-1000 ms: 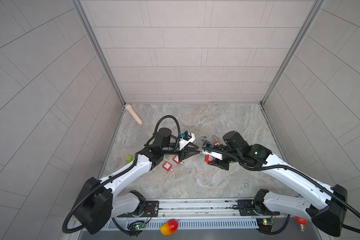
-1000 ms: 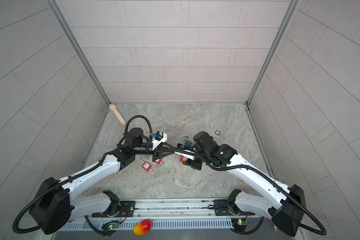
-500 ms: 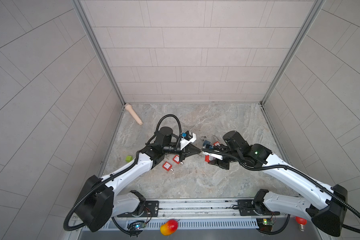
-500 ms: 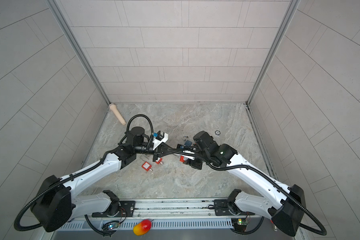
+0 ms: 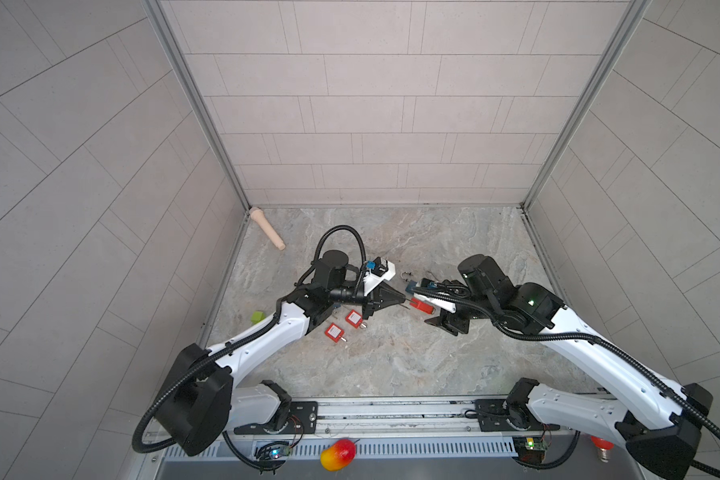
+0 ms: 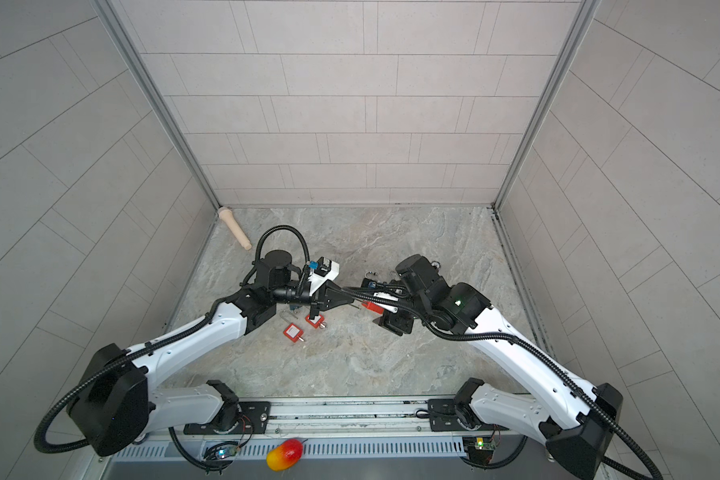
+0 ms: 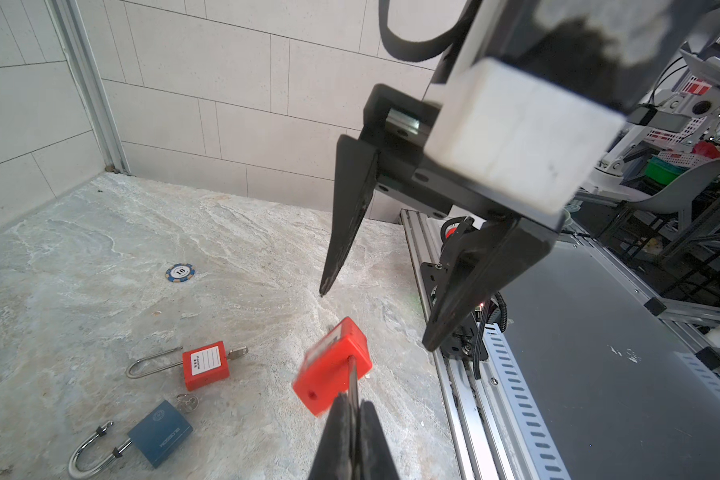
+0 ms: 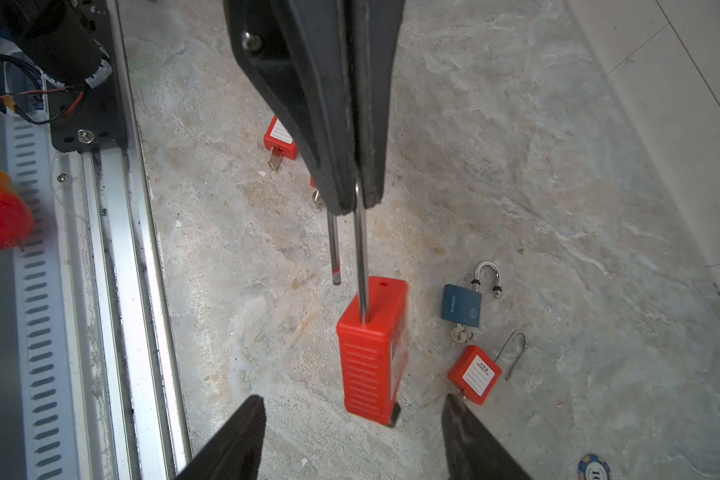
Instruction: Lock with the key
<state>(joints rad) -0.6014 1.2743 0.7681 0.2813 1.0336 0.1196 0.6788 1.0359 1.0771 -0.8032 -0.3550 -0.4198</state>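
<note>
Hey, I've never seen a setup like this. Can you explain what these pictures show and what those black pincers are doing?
These are two white robot arms, left and right, mounted at the front of a marble table. Each ends in a black two-fingered gripper. Two pictures look down on the whole scene from above; the other two come from a camera on each arm's wrist. The left gripper is shut on the metal loop of a red padlock, holding it up with the loop sprung open. The right gripper stands open close to it, gripping nothing. Lying on the table are a blue padlock, another red padlock beside it, two more red ones, a poker chip, a wooden peg and a green block.
</note>
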